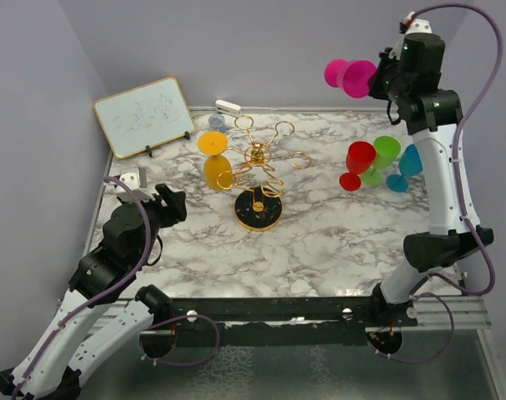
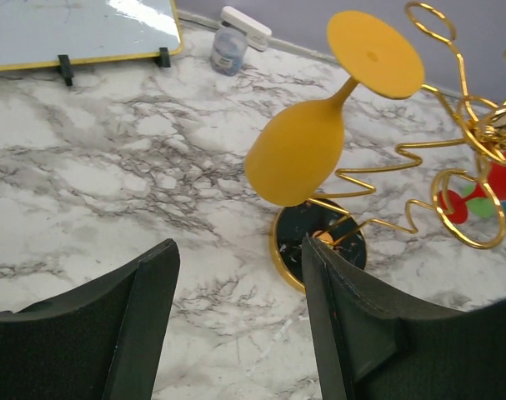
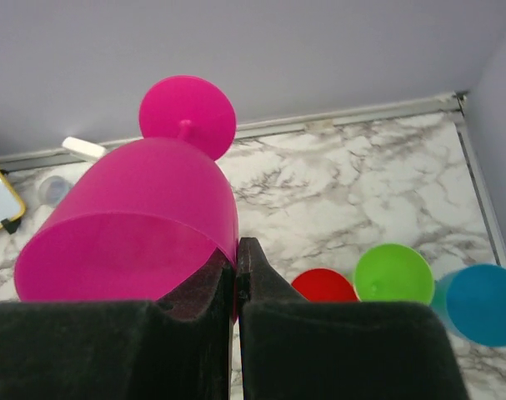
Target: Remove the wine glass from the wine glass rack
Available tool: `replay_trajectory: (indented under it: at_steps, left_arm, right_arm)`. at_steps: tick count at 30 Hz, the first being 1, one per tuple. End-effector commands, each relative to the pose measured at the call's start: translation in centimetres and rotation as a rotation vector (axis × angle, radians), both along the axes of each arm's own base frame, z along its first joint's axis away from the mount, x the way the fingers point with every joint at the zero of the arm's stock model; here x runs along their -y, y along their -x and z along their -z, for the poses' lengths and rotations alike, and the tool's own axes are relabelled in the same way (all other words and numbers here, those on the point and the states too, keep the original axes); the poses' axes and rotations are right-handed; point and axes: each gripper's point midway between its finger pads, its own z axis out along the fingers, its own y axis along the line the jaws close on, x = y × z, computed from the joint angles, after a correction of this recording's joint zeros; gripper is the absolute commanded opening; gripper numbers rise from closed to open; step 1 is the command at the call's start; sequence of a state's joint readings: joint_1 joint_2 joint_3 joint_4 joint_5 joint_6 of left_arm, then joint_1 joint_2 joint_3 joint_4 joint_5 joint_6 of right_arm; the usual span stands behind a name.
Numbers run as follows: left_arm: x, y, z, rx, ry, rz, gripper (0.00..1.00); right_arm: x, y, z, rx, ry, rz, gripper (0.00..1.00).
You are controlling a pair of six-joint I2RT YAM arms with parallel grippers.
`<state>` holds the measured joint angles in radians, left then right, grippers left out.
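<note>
Magenta wine glass (image 1: 353, 77) is off the rack. The right pincer (image 1: 380, 79) holds it in the air at the upper right of the top view, well above the tabletop (image 1: 319, 242). The glass lies sideways with its foot pointing left. In the right wrist view the fingers (image 3: 269, 308) are pressed together on the bowl's rim, with the wall pinched between them.

Orange wine glass (image 1: 216, 171) hangs on the wine glass rack (image 1: 258, 155), on its left side in the top view. Its bowl is down, its foot is up, and it tilts in the left wrist view. The rack's black gold-rimmed base (image 1: 258, 212) sits mid-tabletop.

Left pincer (image 1: 171, 204) is partly open with nothing between the fingers. It is raised above the tabletop at the left of the top view, near the rack but apart from it. Its camera looks at the orange glass and the base.

Red glass (image 1: 358, 158), green glass (image 1: 384, 154) and blue glass (image 1: 409, 162) are bunched together at the right of the tabletop, beside the right arm. Whiteboard (image 1: 144, 117) stands at the upper left.
</note>
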<state>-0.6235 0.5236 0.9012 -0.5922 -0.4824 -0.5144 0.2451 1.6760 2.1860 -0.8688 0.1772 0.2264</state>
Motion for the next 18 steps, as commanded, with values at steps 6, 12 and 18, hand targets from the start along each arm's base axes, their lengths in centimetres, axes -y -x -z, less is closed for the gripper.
replay_trajectory:
  at_steps: [6,12,18]
  left_arm:
    - [-3.3,-0.1,1.5,0.034,-0.090,-0.143,0.62]
    - [-3.9,0.2,2.8,0.021,-0.111,-0.160,0.62]
    - [-3.4,0.3,2.9,0.021,-0.097,-0.129,0.62]
  right_arm:
    - [4.1,7.6,1.4,-0.023,-0.148,0.061,0.01]
    - [6.8,13.9,4.9,-0.093,-0.078,0.155,0.01]
    - [7.2,17.4,10.0,-0.243,-0.044,0.155,0.01]
